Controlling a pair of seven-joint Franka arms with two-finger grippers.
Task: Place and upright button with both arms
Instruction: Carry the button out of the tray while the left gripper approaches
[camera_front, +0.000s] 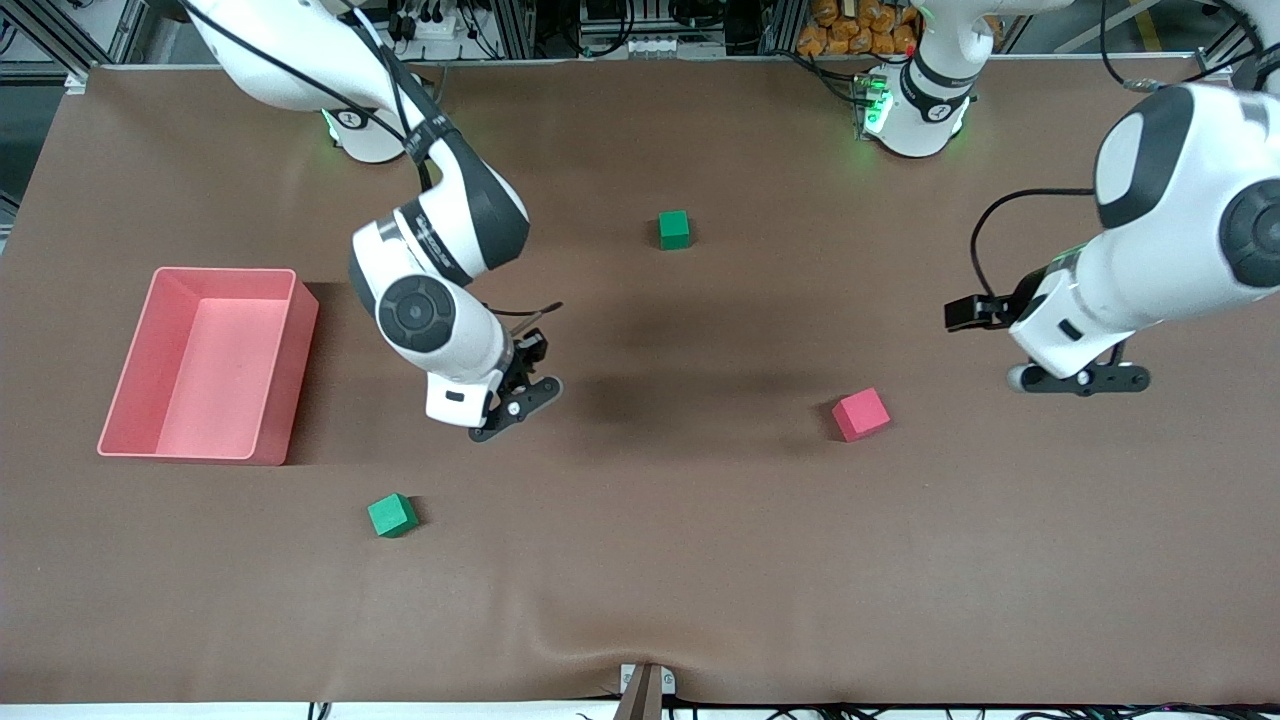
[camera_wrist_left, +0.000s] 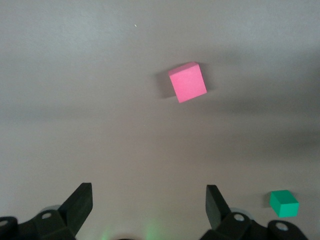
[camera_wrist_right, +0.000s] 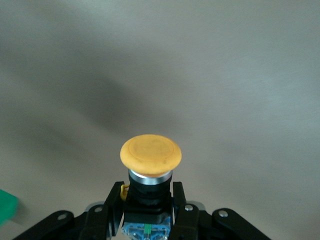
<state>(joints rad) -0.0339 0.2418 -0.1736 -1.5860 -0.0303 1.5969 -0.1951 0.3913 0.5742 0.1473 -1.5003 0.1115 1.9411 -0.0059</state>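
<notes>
Right gripper (camera_wrist_right: 148, 210): jaws clamped on the button (camera_wrist_right: 150, 162) by its black body (orange cap outward), over the surface (camera_front: 700, 560) between the pink bin (camera_front: 285, 365) and pink cube (camera_front: 861, 414). Left gripper (camera_wrist_left: 149, 202): jaws wide apart, empty, waiting toward the left arm's end.

One brown cloth-covered worktop (camera_front: 700, 560) carries everything. On it lie three foam cubes: two green foam cubes, one (camera_front: 674, 229) toward the robots' bases and one (camera_front: 391, 515) close to the front camera, and a single pink foam cube (camera_front: 860, 414). There is one open pink plastic rectangular bin (camera_front: 170, 440). One small push-button with a round orange cap on a black body (camera_wrist_right: 150, 160) shows. Two white jointed robot arms work here, each with one black two-finger pincer: the left pincer (camera_wrist_left: 149, 206) and the right pincer (camera_wrist_right: 147, 210).
</notes>
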